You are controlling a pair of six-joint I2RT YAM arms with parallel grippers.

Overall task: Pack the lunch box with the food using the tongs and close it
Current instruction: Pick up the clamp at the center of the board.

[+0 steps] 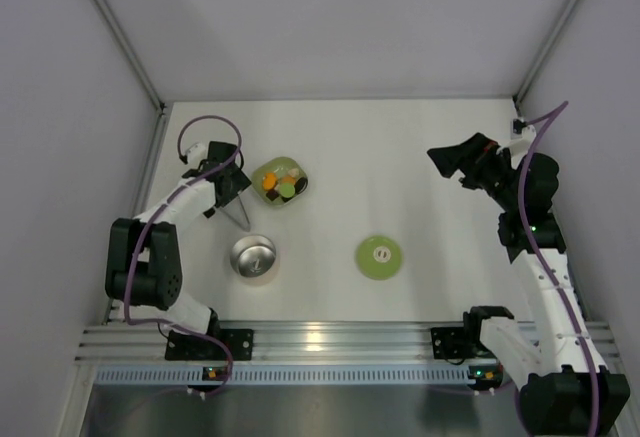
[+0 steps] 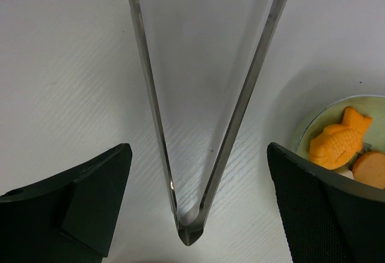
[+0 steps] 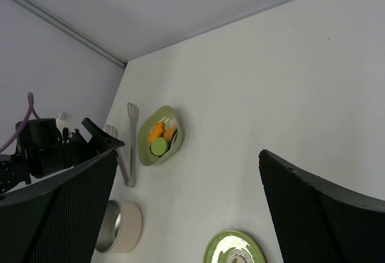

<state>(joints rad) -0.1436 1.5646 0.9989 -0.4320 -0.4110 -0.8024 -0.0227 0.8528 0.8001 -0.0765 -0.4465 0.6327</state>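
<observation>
Tagging this as tongs pickup, agree? left gripper (image 2: 195, 179) sits low over the tongs (image 2: 240, 100), jaws spread wide either side of the hinge end, nothing pinched yet

Agree, tongs lie flat on the table (image 1: 420, 137), just left of the green dish (image 1: 257, 172) holding the food (image 1: 280, 185); lunch box (image 1: 253, 257) stands empty nearer the front edge, lid (image 1: 379, 256) off, well to its right

Right gripper (image 1: 447, 167)?

Raised at the far right, wide, empty

Next move?

My guess: close on both tong arms just above the hinge, gently enough that the tips don't clamp, then lift
</observation>
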